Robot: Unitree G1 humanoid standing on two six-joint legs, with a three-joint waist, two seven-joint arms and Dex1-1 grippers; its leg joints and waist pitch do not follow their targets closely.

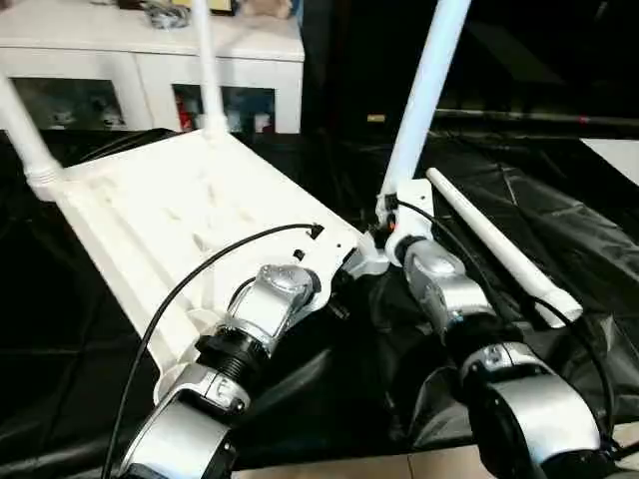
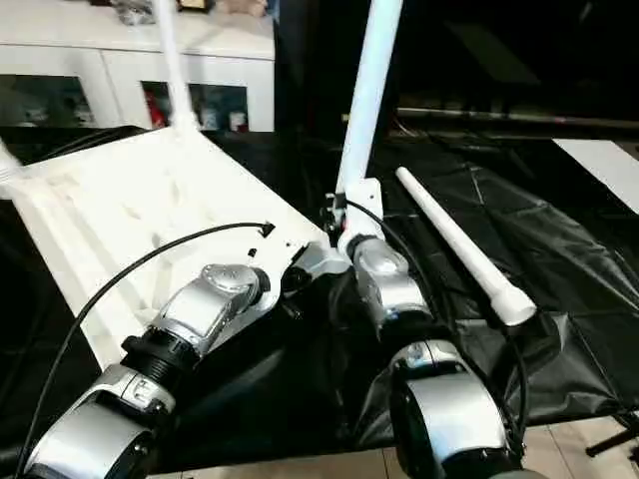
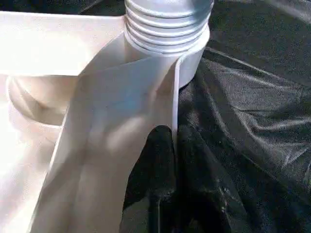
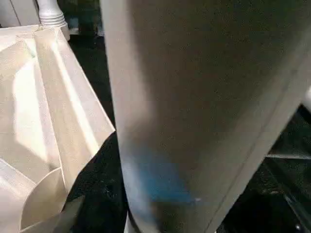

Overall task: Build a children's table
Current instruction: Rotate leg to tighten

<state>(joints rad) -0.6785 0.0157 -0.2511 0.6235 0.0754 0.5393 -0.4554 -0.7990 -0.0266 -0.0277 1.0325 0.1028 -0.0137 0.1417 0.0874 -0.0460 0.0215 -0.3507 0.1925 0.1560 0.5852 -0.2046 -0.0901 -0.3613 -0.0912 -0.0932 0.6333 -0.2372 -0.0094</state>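
Note:
The white tabletop (image 1: 170, 220) lies underside up and tilted on the black cloth. Two white legs stand in its far corner sockets, one at the left (image 1: 20, 130) and one at the back (image 1: 205, 60). A third leg (image 1: 424, 90) rises from the near right corner socket (image 3: 165, 43), leaning slightly right. My right gripper (image 1: 391, 218) is shut on it just above the socket, and the leg fills the right wrist view (image 4: 194, 107). My left gripper (image 3: 174, 160) is shut on the tabletop's rim beside that socket, one black finger (image 3: 155, 165) on each side. A fourth leg (image 1: 499, 244) lies loose to the right.
The black-covered work table (image 1: 559, 200) spreads under everything, its cloth wrinkled, with its front edge near my forearms. A white cabinet with glass doors (image 1: 150, 50) stands behind at the left. A black cable (image 1: 200, 269) arcs over the tabletop along my left forearm.

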